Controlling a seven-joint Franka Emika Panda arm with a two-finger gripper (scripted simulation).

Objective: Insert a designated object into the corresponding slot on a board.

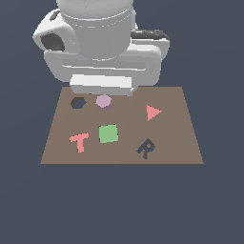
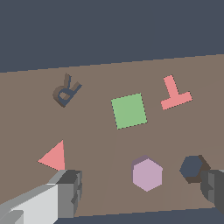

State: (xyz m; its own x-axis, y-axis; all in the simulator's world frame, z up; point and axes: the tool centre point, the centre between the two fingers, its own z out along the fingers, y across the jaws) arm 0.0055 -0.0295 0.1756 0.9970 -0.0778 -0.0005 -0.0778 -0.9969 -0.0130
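- Now, the gripper [image 2: 140,192] hung with jaws spread wide — nothing held.
- Between the fingers [image 2: 65,192] sat the lilac hexagonal block [image 2: 147,174], on the board [image 2: 96,144].
- Just beside it — the dark hexagon slot [image 2: 192,166], unfilled.
- Farther off lay the green square [image 2: 128,110].

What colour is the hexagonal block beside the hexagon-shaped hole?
Pale lilac-pink; the hexagonal block shows best in the wrist view.

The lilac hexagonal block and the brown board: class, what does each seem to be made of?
Lilac hexagonal block: flat matte render, plastic-like, no gloss or grain visible; real material is open. Board: uniform matte brown, wood- or fibreboard-coloured, yet no grain shows.
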